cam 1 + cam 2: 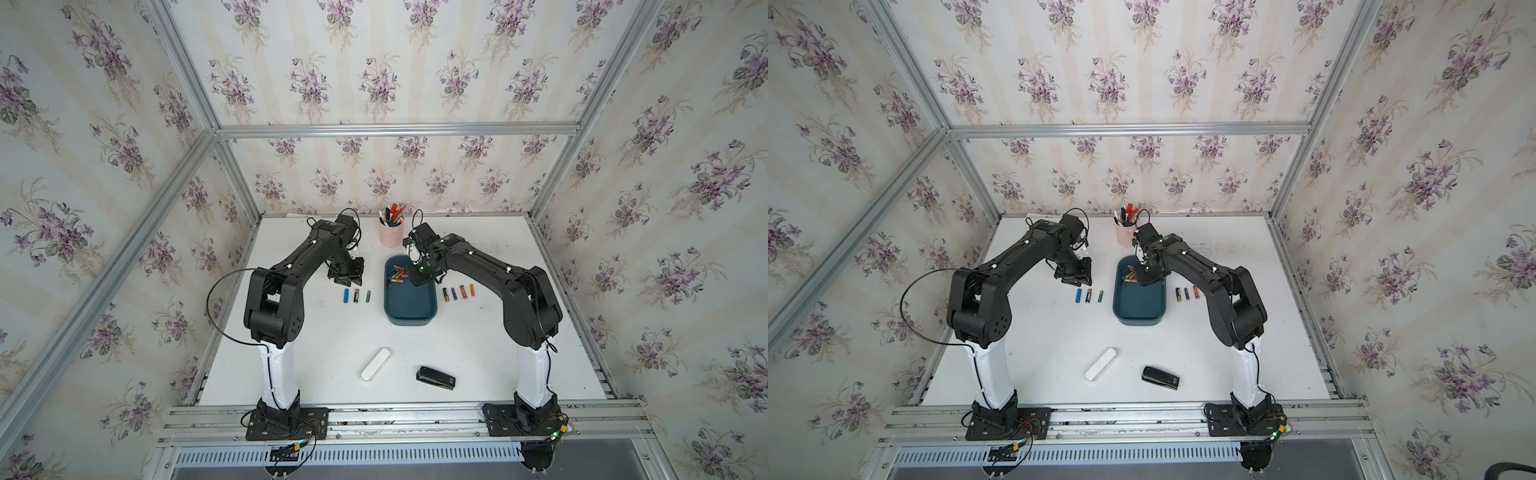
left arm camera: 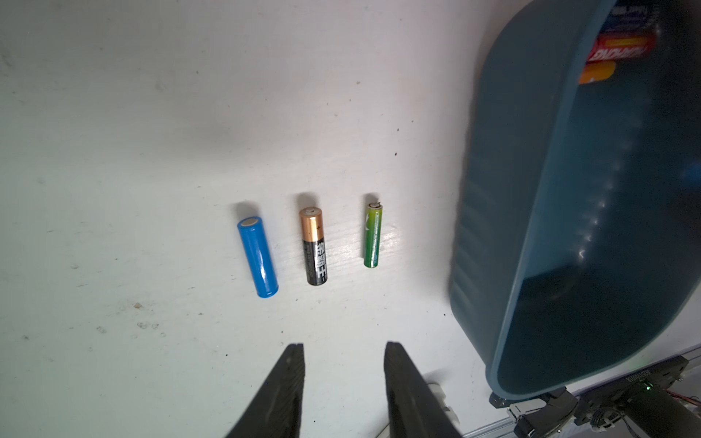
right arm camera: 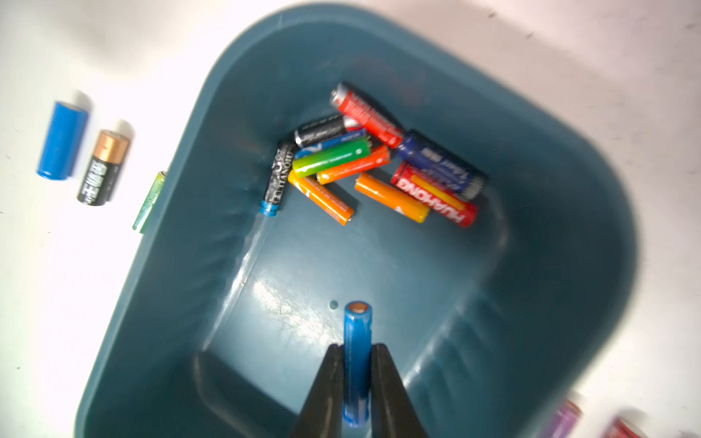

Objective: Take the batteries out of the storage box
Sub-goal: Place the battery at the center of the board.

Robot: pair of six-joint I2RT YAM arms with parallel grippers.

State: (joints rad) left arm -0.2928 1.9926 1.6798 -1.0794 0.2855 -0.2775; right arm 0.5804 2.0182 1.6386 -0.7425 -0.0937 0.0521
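Note:
The teal storage box (image 1: 409, 320) (image 1: 1138, 321) sits mid-table, with several batteries (image 1: 398, 275) (image 3: 360, 163) piled at its far end. Over the box interior, my right gripper (image 3: 357, 347) (image 1: 419, 276) is shut on a thin blue battery (image 3: 357, 326), which points out past the fingertips. My left gripper (image 2: 343, 345) (image 1: 348, 281) hangs open and empty above the table, left of the box wall (image 2: 512, 189). In front of it lie a blue battery (image 2: 258, 256), a black-and-gold one (image 2: 314, 250) and a green one (image 2: 373, 235). Several more batteries (image 1: 458, 292) lie in a row right of the box.
A pink pen cup (image 1: 390, 235) stands just behind the box. A white oblong case (image 1: 375, 364) and a black stapler (image 1: 435, 378) lie near the table's front. Metal frame rails border the table on all sides.

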